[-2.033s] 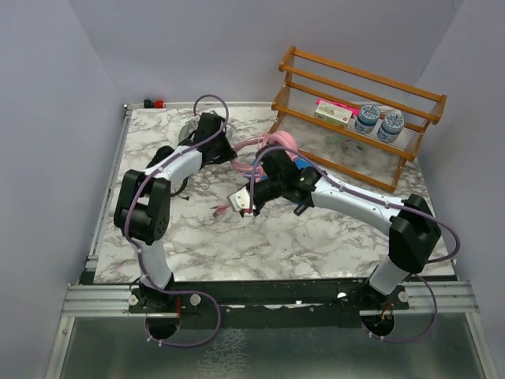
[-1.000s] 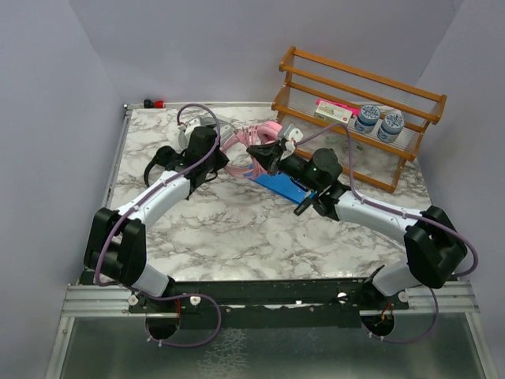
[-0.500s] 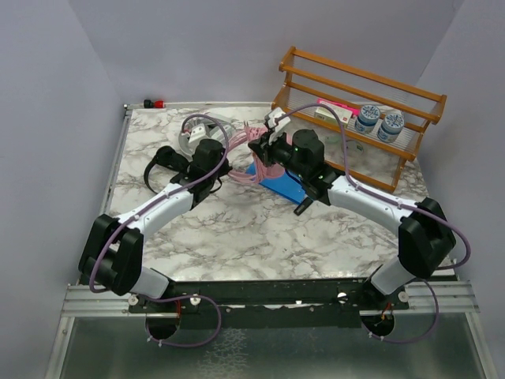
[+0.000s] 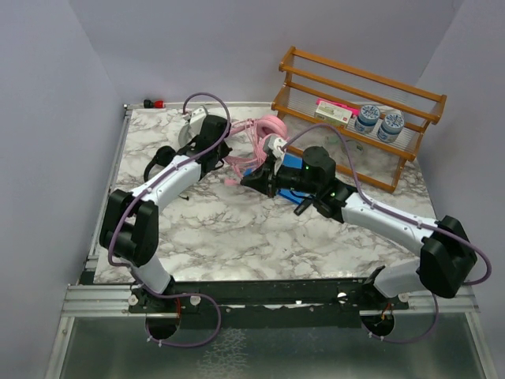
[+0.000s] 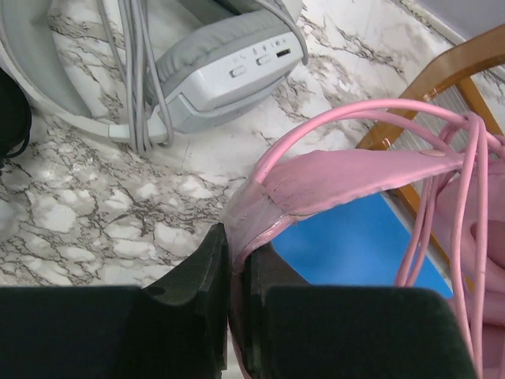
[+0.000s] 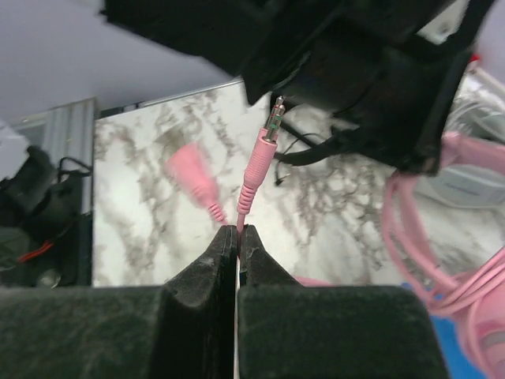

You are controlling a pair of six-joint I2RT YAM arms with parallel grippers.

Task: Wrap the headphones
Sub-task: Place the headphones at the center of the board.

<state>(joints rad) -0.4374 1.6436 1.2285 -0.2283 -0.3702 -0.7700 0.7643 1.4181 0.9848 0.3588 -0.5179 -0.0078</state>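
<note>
The pink headphones (image 4: 267, 129) hang above the back of the table, their pink cable (image 4: 241, 158) looped around the headband (image 5: 347, 178). My left gripper (image 5: 237, 253) is shut on the middle of that headband (image 4: 219, 148). My right gripper (image 6: 238, 233) is shut on the pink cable just below its plug (image 6: 260, 154), in front of the headphones (image 4: 251, 180). More pink loops (image 6: 430, 260) trail off to the right. The grey-white headphones (image 5: 229, 71) lie behind the left gripper (image 4: 193, 126). The black headphones (image 4: 160, 160) lie to the left.
A blue flat object (image 4: 290, 162) lies under the pink headphones. A wooden rack (image 4: 359, 114) with two jars and a small box stands at the back right. The left arm's black body (image 6: 355, 63) hangs close above the plug.
My right gripper has swung up and back, pulling the cable end with it. The left gripper has lifted the headband back toward the grey-white headphones.
</note>
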